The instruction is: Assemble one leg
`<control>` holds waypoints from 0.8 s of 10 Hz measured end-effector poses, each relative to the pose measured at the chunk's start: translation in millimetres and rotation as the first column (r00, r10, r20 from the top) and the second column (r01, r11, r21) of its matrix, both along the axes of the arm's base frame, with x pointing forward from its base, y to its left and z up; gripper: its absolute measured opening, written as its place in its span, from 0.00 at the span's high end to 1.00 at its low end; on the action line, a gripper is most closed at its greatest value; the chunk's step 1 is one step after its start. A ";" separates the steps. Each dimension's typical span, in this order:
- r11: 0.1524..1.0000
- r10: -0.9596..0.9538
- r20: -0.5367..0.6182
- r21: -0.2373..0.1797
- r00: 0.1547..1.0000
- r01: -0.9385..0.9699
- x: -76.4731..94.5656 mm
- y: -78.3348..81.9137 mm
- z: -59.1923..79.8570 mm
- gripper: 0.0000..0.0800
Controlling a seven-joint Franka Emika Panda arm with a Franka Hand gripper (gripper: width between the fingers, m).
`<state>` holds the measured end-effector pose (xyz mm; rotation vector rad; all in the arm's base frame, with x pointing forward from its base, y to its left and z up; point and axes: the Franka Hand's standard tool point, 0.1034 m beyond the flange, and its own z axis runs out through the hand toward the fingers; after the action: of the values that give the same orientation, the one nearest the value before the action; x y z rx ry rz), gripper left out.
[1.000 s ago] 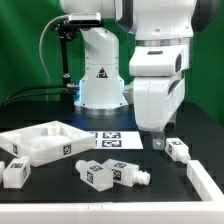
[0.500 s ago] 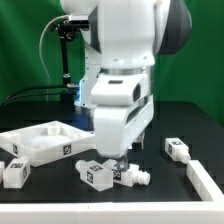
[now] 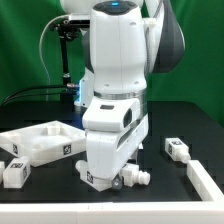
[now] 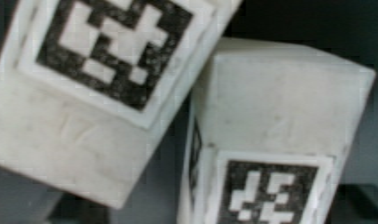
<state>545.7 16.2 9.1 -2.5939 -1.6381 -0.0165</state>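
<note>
Two legs lie side by side in the middle of the table. In the exterior view my hand covers most of them; the right one (image 3: 130, 178) shows with its peg toward the exterior view's right. My gripper (image 3: 103, 179) is low, right over this pair. Its fingers are wide open, with a fingertip showing below the hand. The wrist view is filled by both stubs at close range, one leg (image 4: 97, 90) tilted beside the other leg (image 4: 284, 130), each with a tag. Both fingertips show at the bottom edge there. A third leg (image 3: 12, 172) lies far left, and another (image 3: 178, 150) at the right.
The large flat white panel (image 3: 42, 142) with corner sockets lies at the exterior view's left. A white angled piece (image 3: 206, 181) sits at the front right edge. The robot base (image 3: 100, 80) stands behind, and the marker board is hidden by the arm.
The arm has swung from the exterior view's right to the middle and come down over the two middle legs, now covering the marker board and most of the legs.
</note>
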 end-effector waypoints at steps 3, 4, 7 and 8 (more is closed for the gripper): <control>1.000 0.000 0.000 0.000 1.000 0.000 -0.2 0.0 -0.1 0.64; 1.000 -0.001 -0.001 0.000 1.000 0.001 -0.3 0.5 -0.1 0.64; 0.996 -0.087 -0.026 -0.012 0.996 0.086 -29.1 34.6 23.0 0.64; 0.995 -0.100 -0.019 -0.020 0.995 0.100 -42.0 41.2 35.1 0.64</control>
<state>503.8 57.5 44.2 -2.6783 -1.5076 0.0192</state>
